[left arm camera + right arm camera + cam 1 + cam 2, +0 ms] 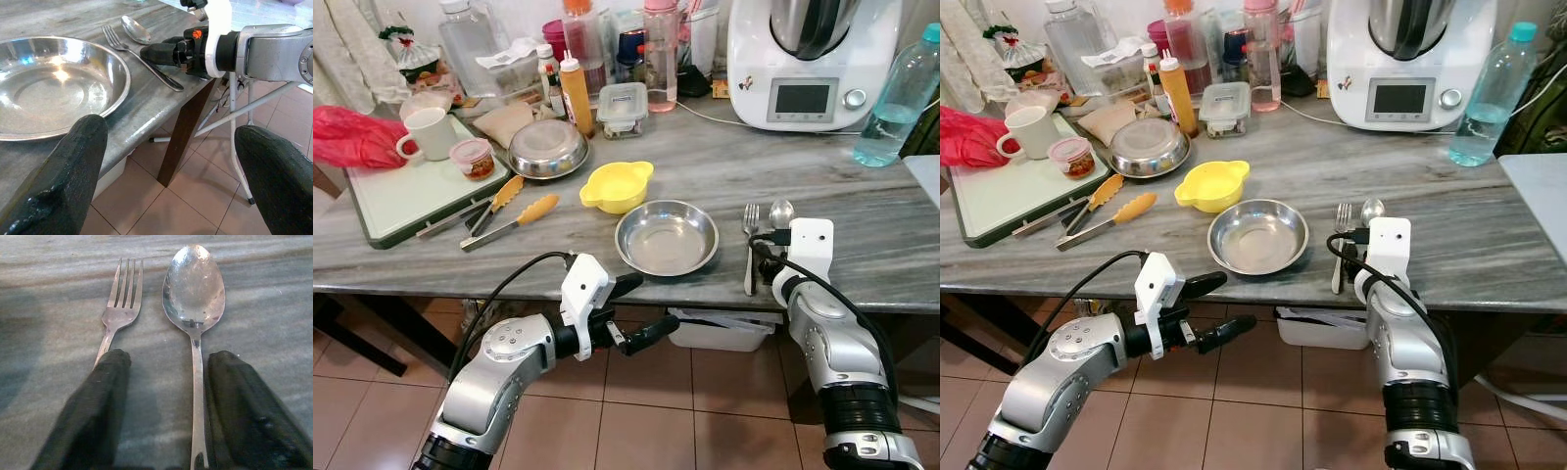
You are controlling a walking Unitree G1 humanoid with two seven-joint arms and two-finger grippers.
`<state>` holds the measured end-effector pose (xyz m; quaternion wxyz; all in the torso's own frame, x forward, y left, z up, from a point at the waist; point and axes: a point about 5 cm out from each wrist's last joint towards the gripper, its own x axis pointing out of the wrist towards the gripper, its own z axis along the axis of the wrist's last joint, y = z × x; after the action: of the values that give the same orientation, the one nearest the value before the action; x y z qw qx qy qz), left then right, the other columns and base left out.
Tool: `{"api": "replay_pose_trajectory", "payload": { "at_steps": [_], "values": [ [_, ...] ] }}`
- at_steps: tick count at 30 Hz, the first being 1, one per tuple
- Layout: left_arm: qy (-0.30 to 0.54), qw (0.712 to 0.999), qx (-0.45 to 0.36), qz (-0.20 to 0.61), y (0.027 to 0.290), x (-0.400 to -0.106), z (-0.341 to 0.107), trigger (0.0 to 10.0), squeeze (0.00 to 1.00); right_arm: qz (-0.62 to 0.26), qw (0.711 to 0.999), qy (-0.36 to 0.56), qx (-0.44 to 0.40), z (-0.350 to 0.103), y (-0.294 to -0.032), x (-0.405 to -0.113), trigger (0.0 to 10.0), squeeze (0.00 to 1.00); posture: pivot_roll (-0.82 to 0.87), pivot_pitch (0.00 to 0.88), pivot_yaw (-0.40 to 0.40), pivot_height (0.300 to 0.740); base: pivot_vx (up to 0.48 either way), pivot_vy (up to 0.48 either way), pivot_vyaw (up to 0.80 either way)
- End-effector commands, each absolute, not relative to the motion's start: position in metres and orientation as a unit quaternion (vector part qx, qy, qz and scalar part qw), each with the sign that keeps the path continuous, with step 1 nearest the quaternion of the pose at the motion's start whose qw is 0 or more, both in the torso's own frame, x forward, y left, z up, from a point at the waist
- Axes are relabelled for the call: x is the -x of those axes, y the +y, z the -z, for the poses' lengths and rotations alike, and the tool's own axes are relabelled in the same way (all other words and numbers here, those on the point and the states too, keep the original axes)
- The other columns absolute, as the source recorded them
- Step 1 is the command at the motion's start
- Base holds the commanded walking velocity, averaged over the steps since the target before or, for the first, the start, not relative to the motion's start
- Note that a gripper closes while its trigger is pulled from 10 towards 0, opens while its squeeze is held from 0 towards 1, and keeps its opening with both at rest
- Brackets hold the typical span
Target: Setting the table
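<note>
Spoon (194, 289), centre frame: light, stiff, slippery steel; grip mid-handle; right gripper (164, 396) fingers apart, straddling handle

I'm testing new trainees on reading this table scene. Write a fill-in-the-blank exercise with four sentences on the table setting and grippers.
1. The fork lies directly beside the ____.
2. Behind the steel plate sits a small bowl coloured ____.
3. The spoon's handle runs between the fingers of the ____ gripper.
4. The left gripper hangs open in front of the table edge, holding ____.

Missing words: spoon; yellow; right; nothing
</note>
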<state>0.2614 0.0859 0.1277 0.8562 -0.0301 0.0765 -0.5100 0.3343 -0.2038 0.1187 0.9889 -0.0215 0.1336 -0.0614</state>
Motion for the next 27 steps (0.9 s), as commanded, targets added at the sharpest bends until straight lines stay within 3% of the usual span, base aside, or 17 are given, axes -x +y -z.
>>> {"api": "replay_pose_trajectory", "payload": {
  "at_steps": [1, 19, 27],
  "values": [
    [0.077, 0.858, 0.024, 0.507, 0.088, -0.261, -0.129, 10.0, 0.00, 0.060, 0.991, 0.113, 0.030, -0.126, -0.201, -0.334, 10.0, 1.00, -0.10, 0.083, 0.116, 0.740, 0.000, 0.000, 0.00],
    [0.075, 0.861, 0.024, 0.503, 0.088, -0.263, -0.129, 10.0, 0.00, 0.042, 0.995, -0.052, 0.074, -0.177, -0.183, -0.332, 10.0, 1.00, -0.10, 0.072, 0.116, 0.740, 0.000, 0.000, 0.00],
    [0.068, 0.870, 0.033, 0.488, 0.087, -0.267, -0.129, 10.0, 0.00, 0.086, 0.979, -0.122, 0.142, -0.187, -0.183, -0.303, 10.0, 1.00, -0.10, 0.034, 0.082, 0.740, 0.000, 0.000, 0.00]
  ]
}}
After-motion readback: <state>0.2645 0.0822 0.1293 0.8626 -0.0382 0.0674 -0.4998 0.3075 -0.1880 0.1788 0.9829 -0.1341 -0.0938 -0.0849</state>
